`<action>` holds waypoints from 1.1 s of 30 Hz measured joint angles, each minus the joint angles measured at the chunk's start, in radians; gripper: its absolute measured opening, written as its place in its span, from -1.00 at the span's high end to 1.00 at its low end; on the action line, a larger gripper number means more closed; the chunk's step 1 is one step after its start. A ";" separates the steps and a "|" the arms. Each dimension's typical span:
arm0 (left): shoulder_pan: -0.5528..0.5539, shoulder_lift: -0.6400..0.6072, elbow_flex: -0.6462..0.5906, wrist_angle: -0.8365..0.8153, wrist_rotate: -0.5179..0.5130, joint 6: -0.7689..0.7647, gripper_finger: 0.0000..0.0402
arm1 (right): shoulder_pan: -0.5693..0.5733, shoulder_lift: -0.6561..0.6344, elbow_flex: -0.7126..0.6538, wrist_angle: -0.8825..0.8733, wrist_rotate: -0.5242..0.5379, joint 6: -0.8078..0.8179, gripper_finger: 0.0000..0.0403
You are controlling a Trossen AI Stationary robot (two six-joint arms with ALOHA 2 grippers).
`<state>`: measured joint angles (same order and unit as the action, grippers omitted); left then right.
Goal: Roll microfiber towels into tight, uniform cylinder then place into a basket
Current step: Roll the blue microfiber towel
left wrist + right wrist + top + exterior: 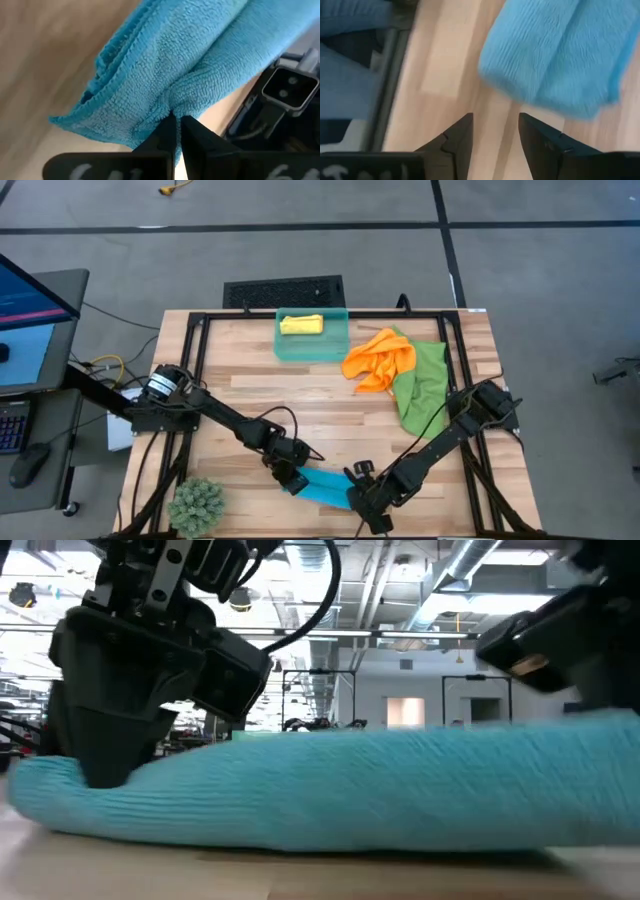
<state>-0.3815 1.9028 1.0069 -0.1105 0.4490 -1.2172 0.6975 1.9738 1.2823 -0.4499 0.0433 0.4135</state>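
Pinching one end of the blue towel (170, 65), the left pincer (177, 125) is clamped on it, likely to keep the roll from loosening. The right pincer (495, 132) is held apart, just clear of the other end. The towel, loosely rolled, lies at the table's (330, 405) near edge, well apart from the basket (312, 345).

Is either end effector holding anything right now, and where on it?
The left end effector pinches the blue towel at one end. The right end effector is open, holding nothing.
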 joint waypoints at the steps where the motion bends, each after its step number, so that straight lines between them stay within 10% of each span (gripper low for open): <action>1: 0.005 0.000 0.000 -0.005 0.018 -0.002 0.99 | 0.003 -0.014 0.000 -0.011 -0.001 -0.002 0.13; 12: 0.039 0.000 0.001 -0.041 0.089 -0.047 0.99 | 0.107 -0.098 0.002 0.115 0.291 -0.334 0.28; 19: 0.041 0.000 0.001 -0.043 0.110 -0.088 0.99 | 0.097 0.003 0.003 0.220 0.300 -0.551 0.31; 33: 0.041 0.000 0.002 -0.043 0.123 -0.110 0.99 | 0.001 0.047 0.001 0.216 0.212 -0.492 0.31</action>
<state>-0.3408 1.9026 1.0084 -0.1532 0.5724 -1.3272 0.6983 2.0205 1.2829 -0.2334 0.2553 -0.0788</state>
